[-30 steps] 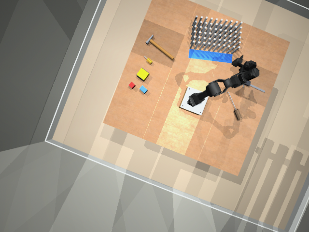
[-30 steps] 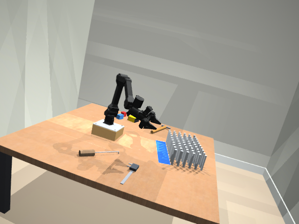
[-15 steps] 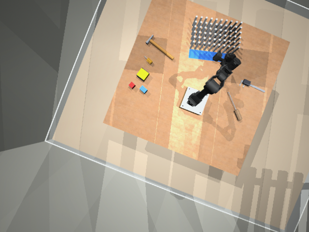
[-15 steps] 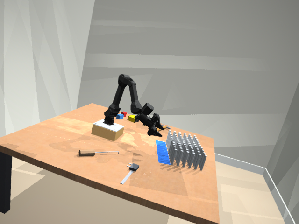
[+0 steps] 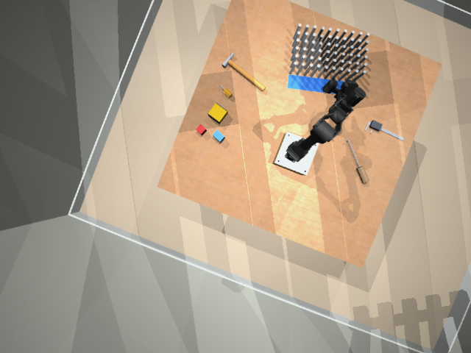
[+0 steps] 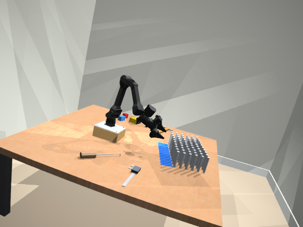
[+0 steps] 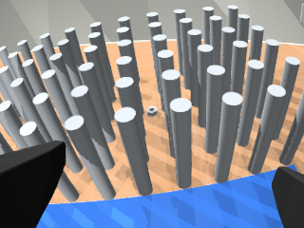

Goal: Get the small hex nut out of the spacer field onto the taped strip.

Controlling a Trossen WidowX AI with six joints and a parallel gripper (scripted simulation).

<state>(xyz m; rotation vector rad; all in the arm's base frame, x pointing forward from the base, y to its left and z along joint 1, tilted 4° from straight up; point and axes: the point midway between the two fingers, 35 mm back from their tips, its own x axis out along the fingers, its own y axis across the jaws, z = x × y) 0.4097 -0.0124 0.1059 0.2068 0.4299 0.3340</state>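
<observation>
Beyond the open, empty fingers (image 5: 339,84) (image 6: 160,134), the nut (image 7: 152,111) lies among upright spacers (image 5: 329,49) (image 6: 189,152) (image 7: 183,142).

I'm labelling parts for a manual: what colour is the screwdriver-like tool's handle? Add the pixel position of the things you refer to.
Brown handle (image 5: 362,174) (image 6: 88,155), clearest in the top view.

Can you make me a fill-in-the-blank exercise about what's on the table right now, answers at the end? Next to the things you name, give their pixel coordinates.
The taped strip (image 5: 297,81) (image 6: 164,154) (image 7: 166,211) in front of the spacers (image 5: 299,26) (image 6: 206,163) (image 7: 183,147) is ____.
The small metal thing among the spacers is a hex ____.
The gripper (image 5: 344,84) (image 6: 160,135) is neither shut nor holding anything: it is ____.
The hammer's (image 5: 246,75) (image 6: 164,129) handle is made of ____-coloured material, unlike its grey head.

Missing words: blue; nut; open; yellow
</observation>
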